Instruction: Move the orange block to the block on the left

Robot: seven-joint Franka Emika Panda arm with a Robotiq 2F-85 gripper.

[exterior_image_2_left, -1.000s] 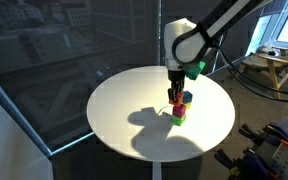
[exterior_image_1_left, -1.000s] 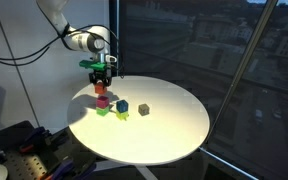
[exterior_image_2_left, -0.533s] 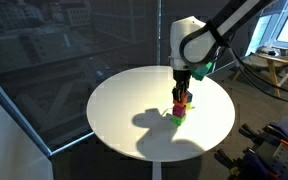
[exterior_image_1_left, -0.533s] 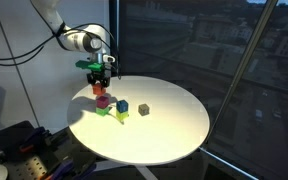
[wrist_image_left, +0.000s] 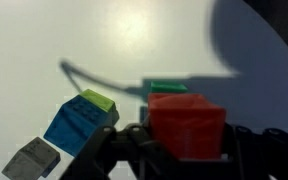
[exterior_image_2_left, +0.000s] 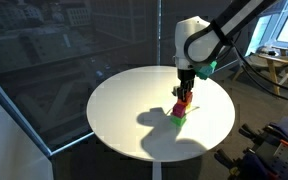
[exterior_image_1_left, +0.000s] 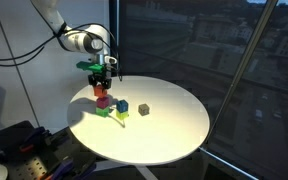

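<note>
- Across both exterior views, we see the round white desk (exterior_image_1_left: 174, 130) that carries the loose blocks.
- Over its far edge the arm (exterior_image_1_left: 79, 40) reaches in, with the end effector (exterior_image_1_left: 100, 83) pointing straight down.
- We find the end effector clenched on the orange block (wrist_image_left: 187, 125), which is held low above the desk, with a green block (wrist_image_left: 166, 88) showing just behind it in the wrist view.
- Near them lies a blue block (wrist_image_left: 76, 124), and a grey block (wrist_image_left: 31, 157) sits apart.

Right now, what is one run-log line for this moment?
gripper: shut on orange block | location: above green block | release: not yet
</note>
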